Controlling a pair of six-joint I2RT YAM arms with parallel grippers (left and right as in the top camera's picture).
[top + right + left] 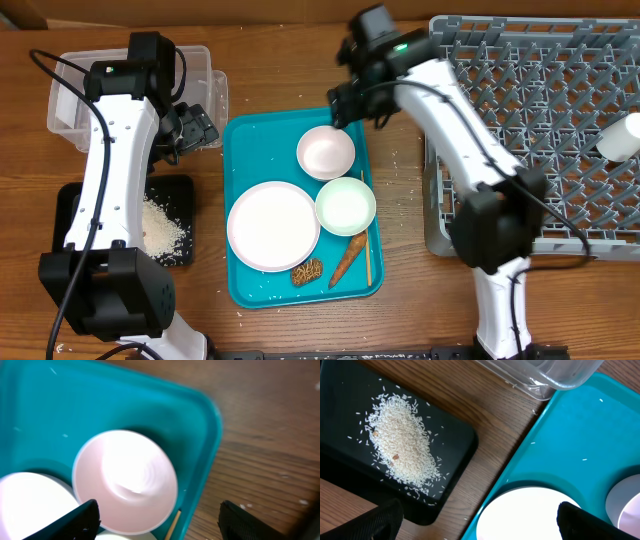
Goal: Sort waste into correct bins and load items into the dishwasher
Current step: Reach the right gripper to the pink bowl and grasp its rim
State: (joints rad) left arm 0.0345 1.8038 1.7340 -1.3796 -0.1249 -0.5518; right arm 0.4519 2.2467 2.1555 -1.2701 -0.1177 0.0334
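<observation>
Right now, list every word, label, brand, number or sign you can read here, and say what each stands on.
No readable text in any view.
The teal tray, white plate, grey dish rack, clear tub and black tray show plain, unprinted surfaces.
Only sign: a green light on the right arm, with no characters.

A robotics lab bench is posing as a kitchen: a white-and-black left robot arm [105, 170] and a matching right robot arm [450, 110] are leaning over a brown wooden surface [405, 260] carrying a large grey plastic pegged dish rack [540, 90] and a teal rectangular tray [260, 140] of white round dishes [272, 225].
</observation>
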